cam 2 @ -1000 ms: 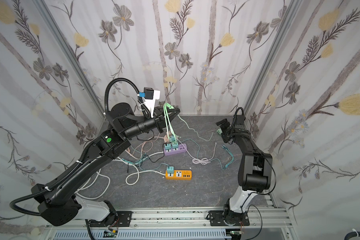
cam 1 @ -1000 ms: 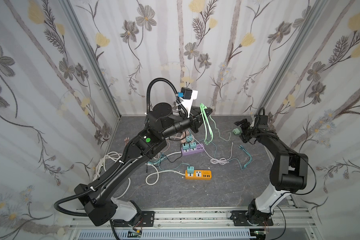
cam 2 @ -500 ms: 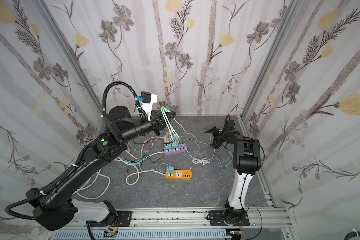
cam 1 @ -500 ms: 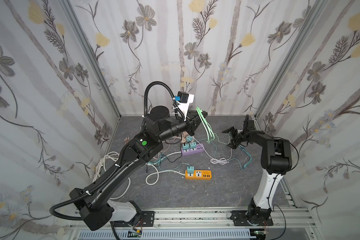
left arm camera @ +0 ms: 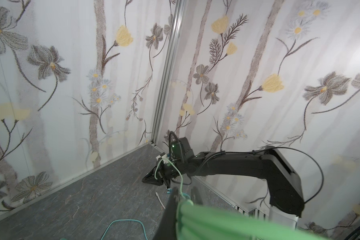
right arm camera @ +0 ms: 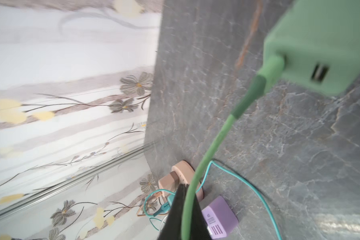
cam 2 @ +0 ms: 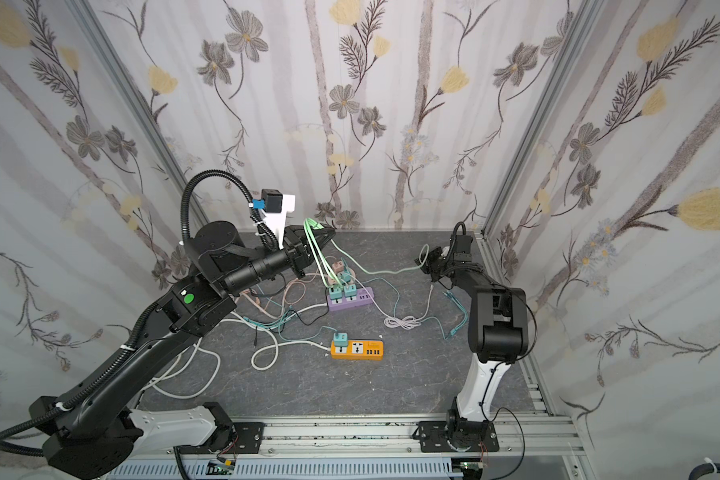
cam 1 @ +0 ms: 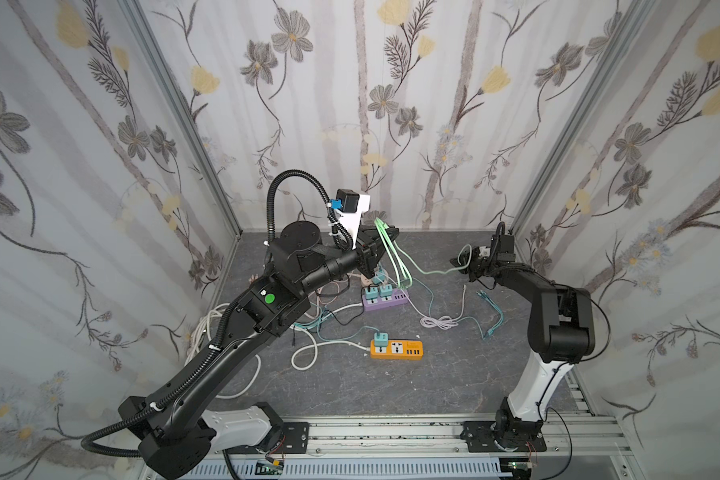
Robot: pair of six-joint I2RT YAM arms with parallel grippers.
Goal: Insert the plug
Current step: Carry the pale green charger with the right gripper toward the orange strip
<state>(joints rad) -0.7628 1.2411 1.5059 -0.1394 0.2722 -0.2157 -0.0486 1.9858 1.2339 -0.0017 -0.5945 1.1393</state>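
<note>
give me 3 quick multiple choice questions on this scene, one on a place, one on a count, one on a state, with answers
1. Where does the orange strip lie relative to the purple strip?
A) nearer the front rail
B) nearer the back wall
C) on top of it

2. How many teal plugs sit in the purple strip?
A) none
B) two
C) five

3. What is the right gripper doing?
A) open, holding nothing
B) shut on the orange strip
C) shut on the green cable

Answers:
1 A, in both top views the orange strip lies on the rail side of the purple one.
2 B, two stand side by side at one end.
3 C, the right wrist view shows the cable pinched between the jaws.
</note>
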